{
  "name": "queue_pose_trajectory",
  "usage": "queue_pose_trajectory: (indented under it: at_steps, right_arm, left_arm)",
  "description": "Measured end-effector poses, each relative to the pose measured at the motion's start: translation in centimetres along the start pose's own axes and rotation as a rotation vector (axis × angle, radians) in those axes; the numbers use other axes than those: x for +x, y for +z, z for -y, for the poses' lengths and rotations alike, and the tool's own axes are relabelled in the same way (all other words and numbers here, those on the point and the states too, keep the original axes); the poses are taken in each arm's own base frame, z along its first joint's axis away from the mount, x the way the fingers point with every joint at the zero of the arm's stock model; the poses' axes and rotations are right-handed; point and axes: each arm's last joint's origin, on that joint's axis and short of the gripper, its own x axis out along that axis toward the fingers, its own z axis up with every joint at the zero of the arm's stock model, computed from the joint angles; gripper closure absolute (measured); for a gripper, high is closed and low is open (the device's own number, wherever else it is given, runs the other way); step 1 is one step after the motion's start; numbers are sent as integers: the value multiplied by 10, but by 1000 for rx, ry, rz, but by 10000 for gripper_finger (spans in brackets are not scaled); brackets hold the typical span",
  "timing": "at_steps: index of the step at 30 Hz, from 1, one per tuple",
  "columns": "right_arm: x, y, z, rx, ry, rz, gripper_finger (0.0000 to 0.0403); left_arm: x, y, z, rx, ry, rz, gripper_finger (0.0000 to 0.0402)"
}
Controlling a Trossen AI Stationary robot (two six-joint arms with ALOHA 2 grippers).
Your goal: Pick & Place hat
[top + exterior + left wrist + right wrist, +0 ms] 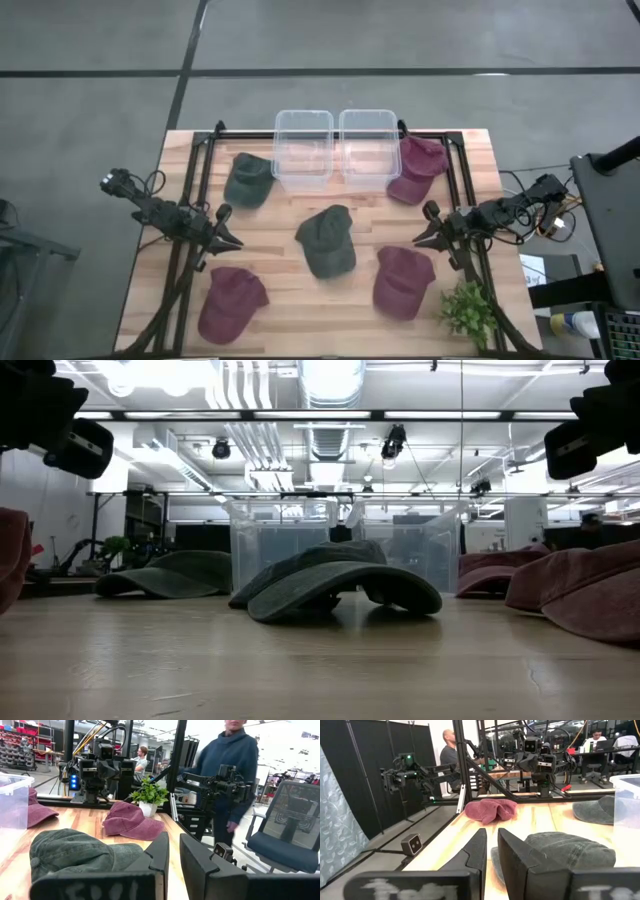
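Five hats lie on the wooden table, each resting on its brim and crown. A dark green hat (327, 240) (340, 585) sits at the centre, and another green hat (248, 178) lies far left. One maroon hat (417, 167) is far right, one (403, 281) near right, one (231, 302) near left. My left gripper (228, 228) (174, 836) hovers left of the centre hat. My right gripper (428, 225) (492, 831) hovers to that hat's right. Both are shut to a narrow slit and hold nothing.
Two clear plastic bins (335, 145) (345, 540) stand side by side at the far middle of the table. A small potted plant (468, 312) sits at the near right corner. Black frame rails (195, 200) run along the table's sides. People stand in the room beyond.
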Motion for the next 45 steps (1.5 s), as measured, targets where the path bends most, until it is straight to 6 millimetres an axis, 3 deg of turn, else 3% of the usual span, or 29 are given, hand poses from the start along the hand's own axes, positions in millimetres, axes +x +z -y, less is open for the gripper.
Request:
queue_pose_trajectory:
  at_steps: [35,45]
  right_arm:
    - [0,1,0,3,2,10,360]
    - [0,4,0,121,6,37,360]
  left_arm:
    - [0,0,0,0,0,0,362]
    - [0,0,0,0,0,0,362]
